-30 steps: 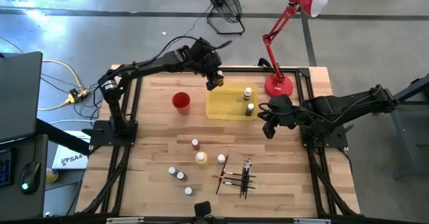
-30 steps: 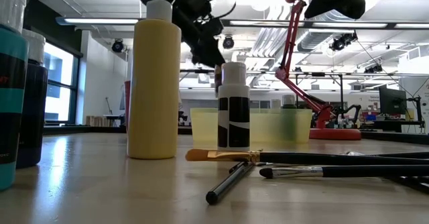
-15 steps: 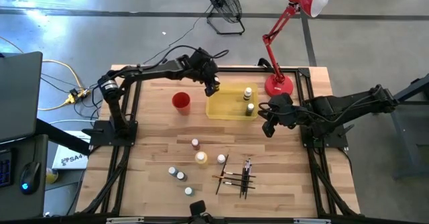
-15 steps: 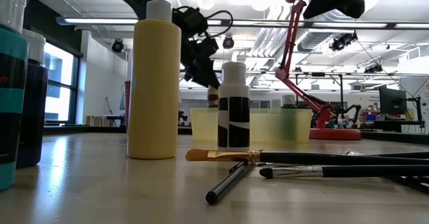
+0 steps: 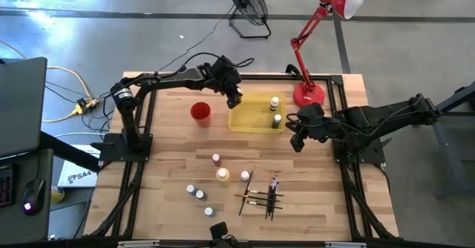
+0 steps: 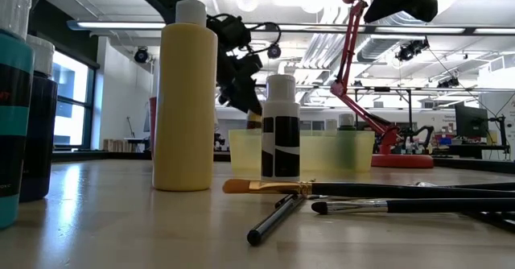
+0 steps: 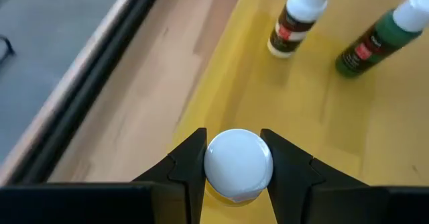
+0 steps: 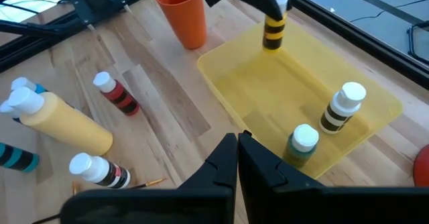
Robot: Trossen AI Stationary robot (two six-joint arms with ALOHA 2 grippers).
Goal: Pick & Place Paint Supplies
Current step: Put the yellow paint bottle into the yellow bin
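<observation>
Yellow tray [image 5: 252, 116] at the surface's far centre: the left hand [image 5: 236, 98], clamped on a striped paint bottle [image 8: 273, 29], hangs over its far-left corner; right hand [image 5: 297, 141] together, right of it.

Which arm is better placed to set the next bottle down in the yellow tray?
The left. Its gripper is already shut on a white-capped bottle over the yellow tray, near its far corner. The right gripper is shut and empty, waiting beside the tray.
</observation>
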